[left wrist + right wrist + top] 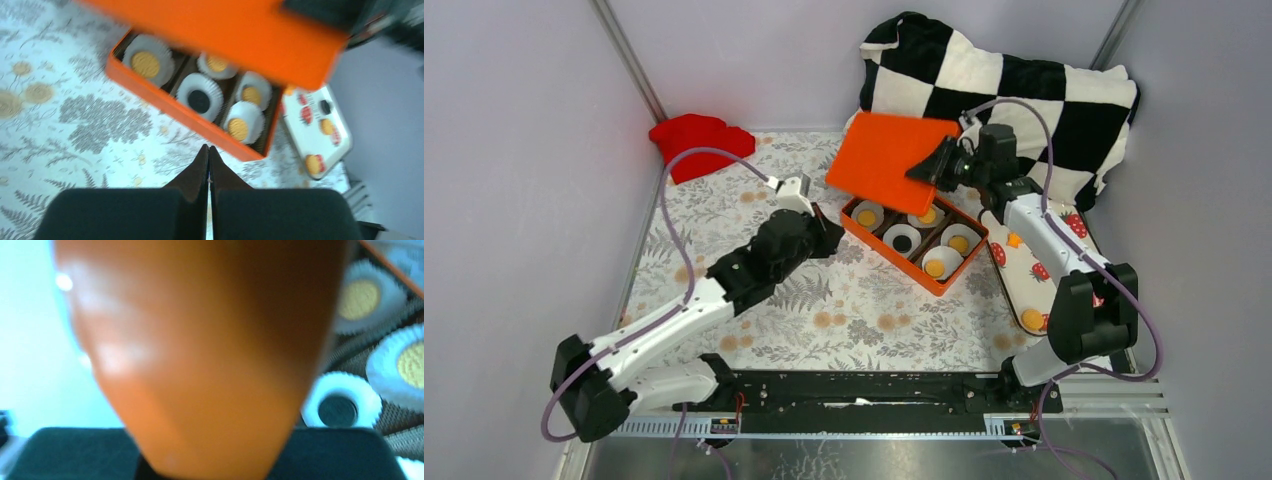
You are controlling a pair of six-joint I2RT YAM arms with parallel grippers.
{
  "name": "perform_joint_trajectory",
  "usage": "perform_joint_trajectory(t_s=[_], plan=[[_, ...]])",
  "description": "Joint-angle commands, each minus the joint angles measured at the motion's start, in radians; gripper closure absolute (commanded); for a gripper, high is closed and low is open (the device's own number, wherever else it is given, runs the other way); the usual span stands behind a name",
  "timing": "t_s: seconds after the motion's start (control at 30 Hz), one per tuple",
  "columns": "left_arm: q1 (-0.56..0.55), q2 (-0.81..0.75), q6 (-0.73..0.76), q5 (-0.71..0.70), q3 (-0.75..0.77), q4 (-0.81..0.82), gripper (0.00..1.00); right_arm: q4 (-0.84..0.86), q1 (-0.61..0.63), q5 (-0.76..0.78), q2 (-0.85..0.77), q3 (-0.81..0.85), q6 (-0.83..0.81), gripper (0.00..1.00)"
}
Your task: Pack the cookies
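Right gripper [936, 168] clamped on edge of orange lid [886, 150]. Lid hangs tilted over far side of box [894, 256]; I read this as opening step. Cookies [942, 267] sit in paper cups [186, 90] inside box, five in view. Few more lie on strawberry tray [1021, 290] at right, unpacked. Left gripper [208, 152] pinched shut, empty, well above table, left of box. My guess: it's keeping clear of box while lid comes off.
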Motion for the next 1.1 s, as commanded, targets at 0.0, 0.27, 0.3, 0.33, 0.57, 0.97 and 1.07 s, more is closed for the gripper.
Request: perform_joint_trajectory(t_s=[0.0,0.27,0.3,0.33,0.57,0.97,1.07], plan=[[-0.008,0.132,0.007,-0.027,-0.083,-0.011,1.0,0.242,-0.022,0.034,-0.075,0.167,0.067,1.0],[-0.013,0.478,0.114,-0.172,0.139,0.095,1.0,0.13,-0.025,0.211,-0.281,0.166,0.009,1.0],[-0.012,0.554,0.126,-0.195,0.189,0.082,1.0,0.107,-0.025,0.244,-0.32,0.151,-0.008,1.0],[-0.011,0.601,0.137,-0.208,0.233,0.086,1.0,0.077,-0.025,0.263,-0.352,0.144,-0.028,1.0],[0.018,0.888,0.166,-0.224,0.563,-0.004,1.0,-0.084,-0.025,0.293,-0.484,0.079,-0.096,1.0],[0.23,1.113,0.128,-0.233,0.78,-0.157,1.0,-0.203,-0.024,0.246,-0.625,-0.067,-0.1,1.0],[0.259,1.114,0.112,-0.231,0.774,-0.18,1.0,-0.215,-0.025,0.242,-0.644,-0.08,-0.103,1.0]])
